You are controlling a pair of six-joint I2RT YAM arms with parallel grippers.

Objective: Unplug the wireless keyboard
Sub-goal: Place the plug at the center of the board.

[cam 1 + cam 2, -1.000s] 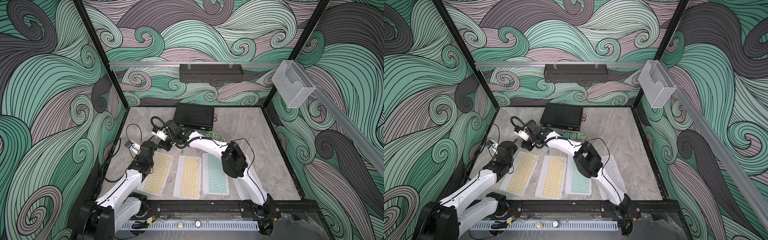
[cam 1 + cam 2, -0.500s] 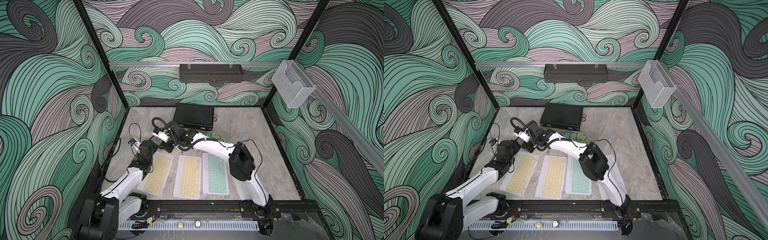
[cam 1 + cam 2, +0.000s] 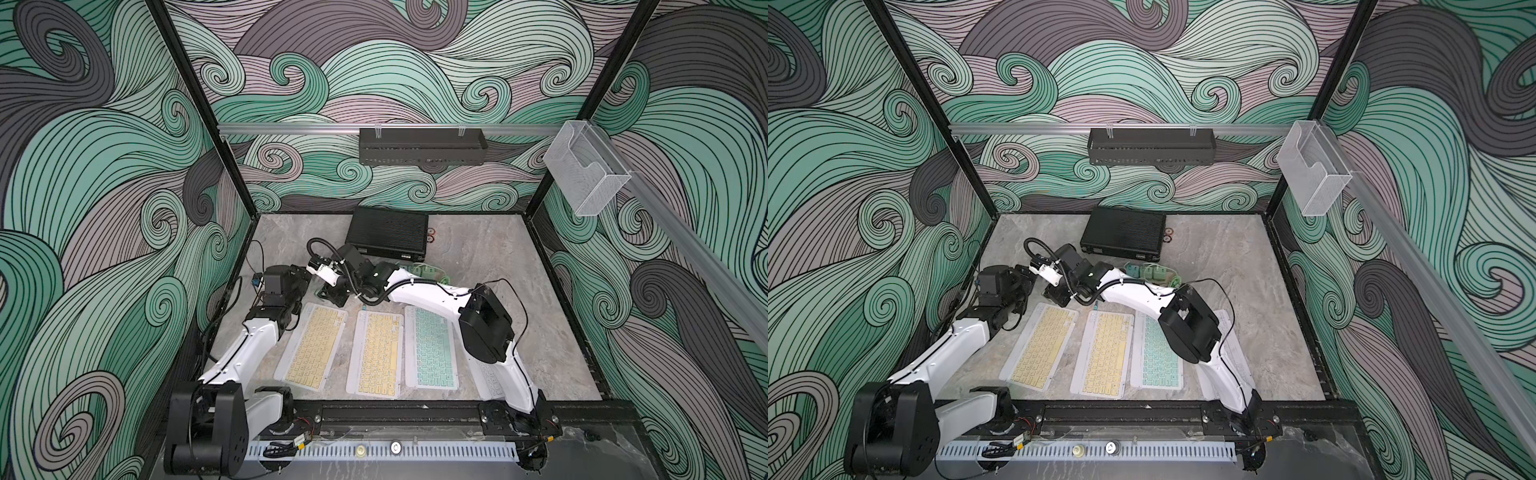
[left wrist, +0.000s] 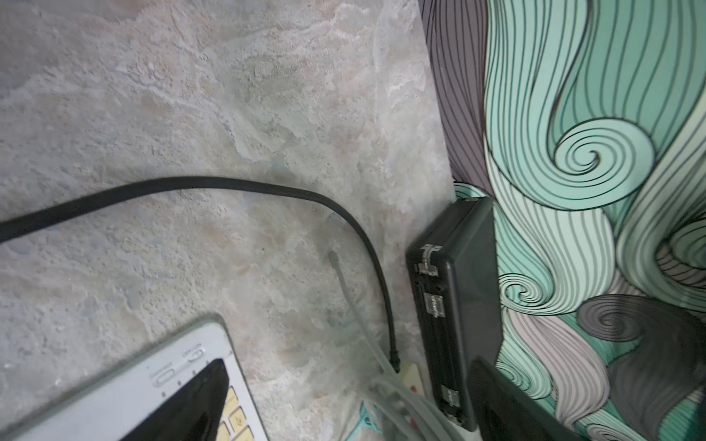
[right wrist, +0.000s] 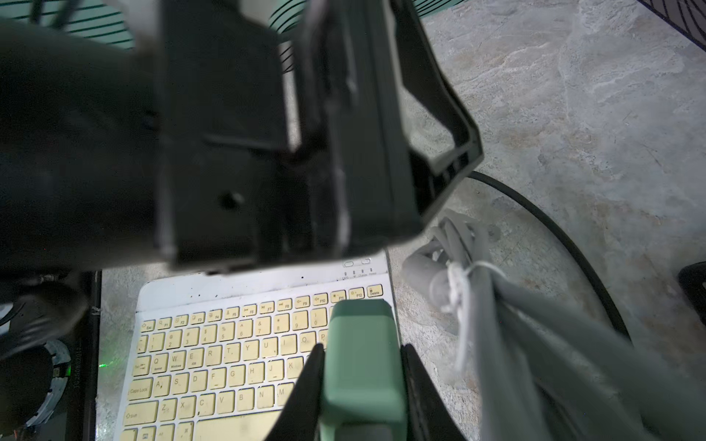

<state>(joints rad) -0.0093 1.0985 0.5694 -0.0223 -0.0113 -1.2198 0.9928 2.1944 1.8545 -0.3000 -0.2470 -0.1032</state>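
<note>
Three keyboards lie side by side in both top views: a yellow keyboard (image 3: 316,347) on the left, a second yellow one (image 3: 376,353) and a green one (image 3: 430,347). My right gripper (image 5: 361,378) is shut on a green plug block (image 5: 359,343), held above the far corner of the left yellow keyboard (image 5: 229,343). A tied bundle of grey cable (image 5: 535,343) hangs beside the block. My left gripper (image 4: 344,412) stands open just past that keyboard's far edge (image 4: 153,393), with nothing between its fingers (image 4: 191,404). A grey cable end (image 4: 333,259) sticks out in the air from the bundle.
A black box (image 3: 388,232) sits at the back, with several green plug blocks (image 3: 419,272) in front of it. A black cable (image 4: 267,191) curves over the table toward the box (image 4: 454,305). A white keyboard (image 3: 490,374) lies partly under the right arm. The two grippers (image 3: 307,276) (image 3: 332,293) are close together.
My left gripper has opened wide and its wrist has shifted a little back and to the left. The right arm's elbow swung right; its gripper stayed shut on the green block.
</note>
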